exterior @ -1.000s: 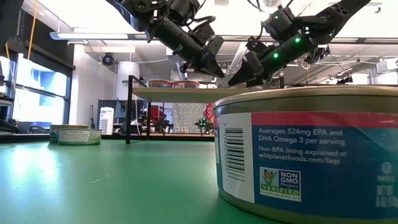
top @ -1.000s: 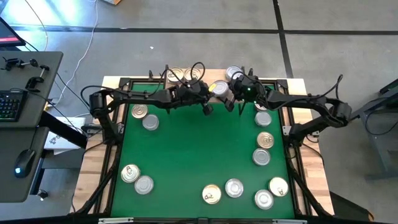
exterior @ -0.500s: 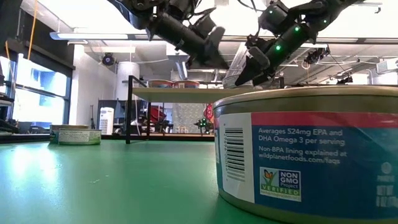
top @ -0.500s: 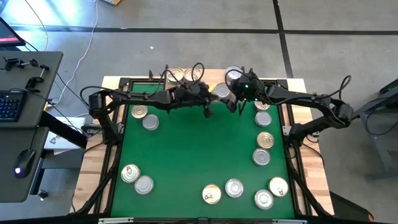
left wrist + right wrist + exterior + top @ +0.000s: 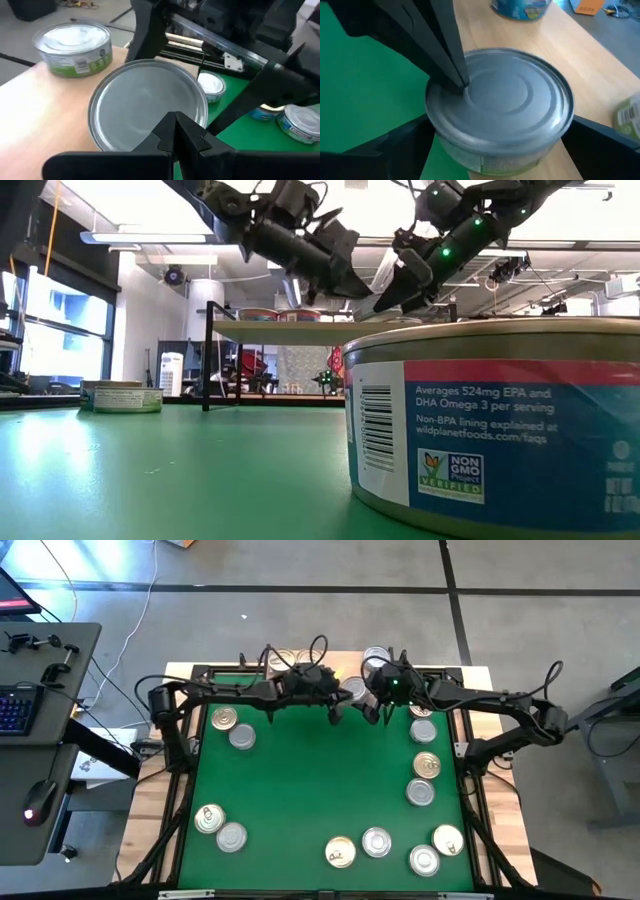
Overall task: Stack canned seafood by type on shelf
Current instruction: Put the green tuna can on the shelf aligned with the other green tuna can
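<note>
While both arms crowd the shelf (image 5: 345, 673) at the table's far edge, you've got tins spread all over the green table (image 5: 320, 790). Going left to right in the high view:

- Far-left pair: gold-lid tin (image 5: 224, 719) and silver-lid tin (image 5: 242, 737), close together. Near-left pair (image 5: 220, 827), also gold plus silver, just beside each other.
- On the shelf's left end, two tins (image 5: 290, 660) side by side, partly under cables.
- left gripper (image 5: 175, 131): fingers pressed together, tips meeting, holding nothing. The closed tips sit on the lid of the silver tin (image 5: 149, 111) on the shelf. The right wrist view shows the same: dark tips touching the lid of that tin (image 5: 501, 121) near its rim.
- That tin sits at the shelf's front edge, by the green side. Another tin, green label (image 5: 73, 45), stands apart from it farther back on the wood.
- right gripper (image 5: 374, 707): fingers spread wide on either side of the same tin. Dark fingers show at both lower corners of its wrist view, flanking the tin. You can't tell whether they touch its wall.
- Near edge, centre to right: four tins in a loose row (image 5: 377, 842).
- Right column: tins running along the right edge (image 5: 425, 762), mixed gold and silver.
- Low view: one tin with a printed label (image 5: 500, 430) fills the foreground; two more (image 5: 120, 395) sit far left.
</note>
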